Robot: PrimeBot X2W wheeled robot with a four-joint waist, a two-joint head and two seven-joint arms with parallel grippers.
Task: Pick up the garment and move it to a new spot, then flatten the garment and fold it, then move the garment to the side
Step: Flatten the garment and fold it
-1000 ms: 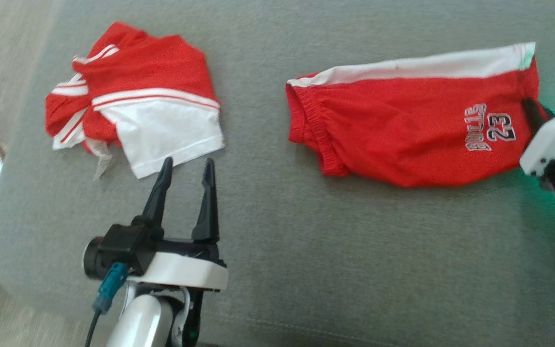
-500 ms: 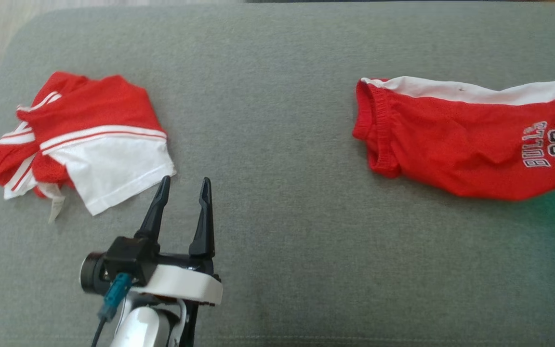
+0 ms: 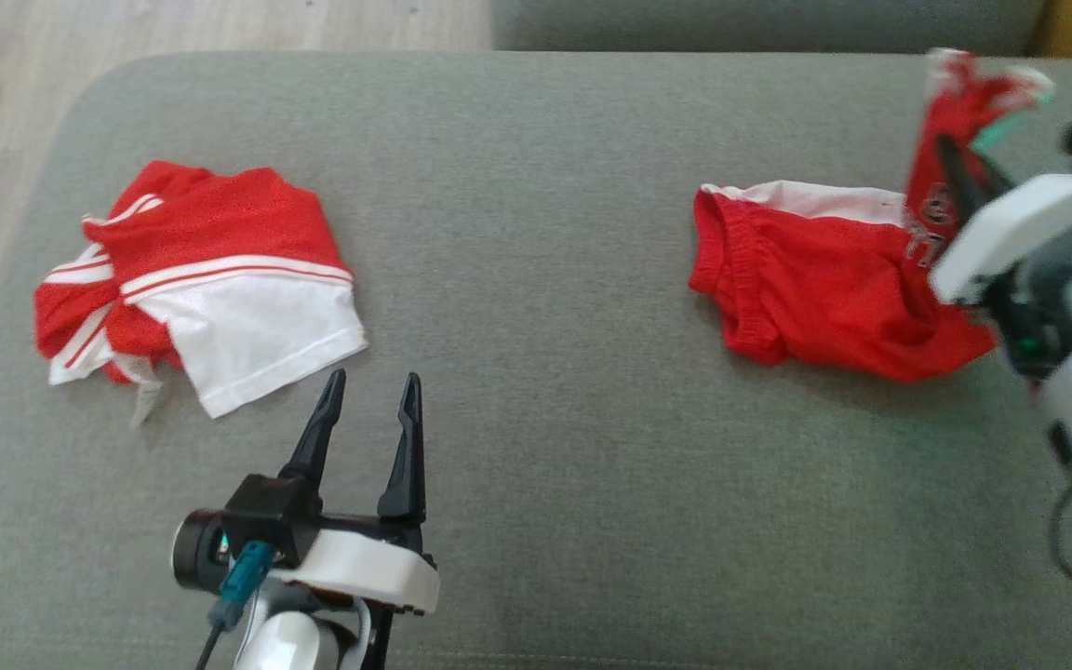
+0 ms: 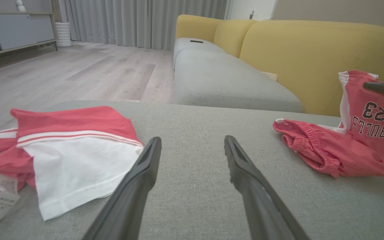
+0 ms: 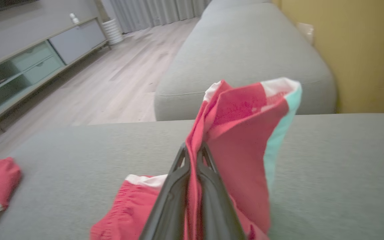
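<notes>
The garment, red shorts (image 3: 824,298) with a white side stripe and "BULLS 23" print, lies at the right of the grey cushion (image 3: 545,186). My right gripper (image 3: 950,158) is shut on the printed leg end and holds it up, while the waistband end rests on the cushion. In the right wrist view the shorts (image 5: 242,126) are pinched in the closed right gripper (image 5: 193,148). The left wrist view shows the shorts (image 4: 328,153) at the right. My left gripper (image 3: 373,380) stands open and empty near the front left, its left gripper (image 4: 192,140) fingers spread over bare cushion.
A crumpled red and white garment (image 3: 210,288) lies at the cushion's left, just beyond my left fingertips (image 4: 153,146). A grey and yellow sofa (image 4: 312,50) stands behind the cushion. Wood floor (image 3: 220,23) runs past the far left edge.
The head camera has shifted. My right gripper has raised the printed end of the shorts off the cushion, bunching them. The left gripper stays open in place.
</notes>
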